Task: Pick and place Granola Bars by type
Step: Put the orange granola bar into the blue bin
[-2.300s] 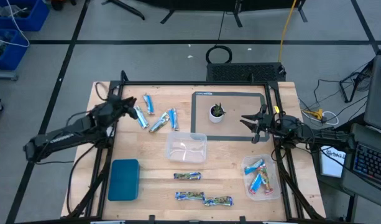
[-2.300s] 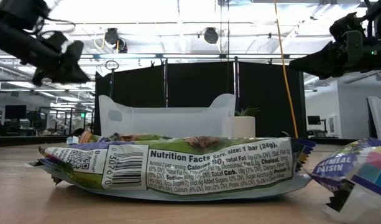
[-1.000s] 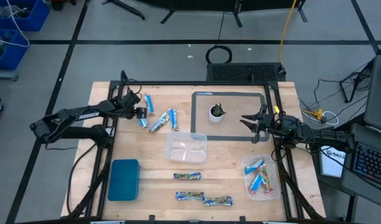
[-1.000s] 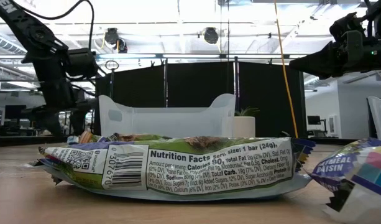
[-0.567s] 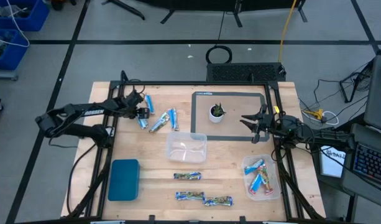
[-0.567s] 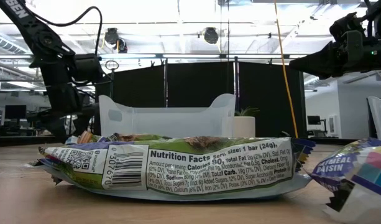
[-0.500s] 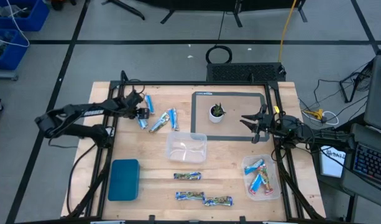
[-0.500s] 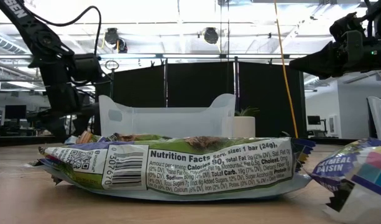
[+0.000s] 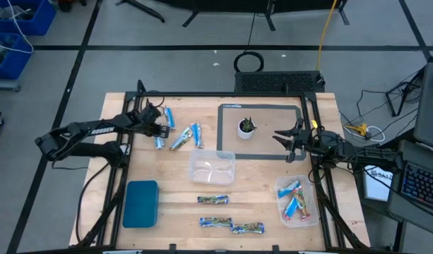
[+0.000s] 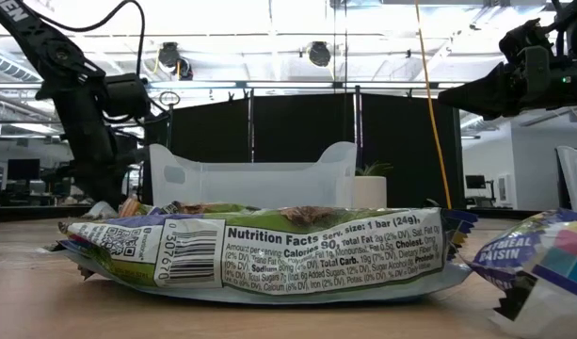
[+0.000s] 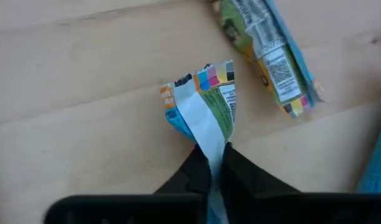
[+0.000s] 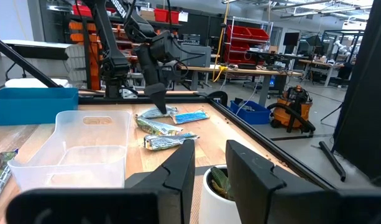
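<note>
A: The left gripper (image 11: pixel 210 163) has just snapped closed. A second ago its fingers stood wide over the far-left cluster; now they pinch the end of a blue-white-green granola bar (image 11: pixel 202 109), which looks barely clear of the wood.

B: So the pick is made?

A: I'd judge so. What remains is the lift and the carry to a tub. 3 other bars (image 9: pixel 184 134) lie just beside it, unsorted.

B: And the other arm?

A: The right gripper (image 9: pixel 290 143) hangs near the small plant pot (image 9: pixel 245 128), fingers partly apart, holding nothing. It hasn't moved in that second.

B: Where do bars go?

A: The right-hand tub (image 9: pixel 297 200) already holds several blue ones; the middle tub (image 9: pixel 212 167) looks empty. 3 patterned bars (image 9: pixel 229 224) lie at the near edge.

B: The setting?

A: A pale wooden table (image 9: pixel 273 219) with a blue bin (image 9: pixel 140 203); beyond it, a workshop with shelving, red bins and black curtains.
</note>
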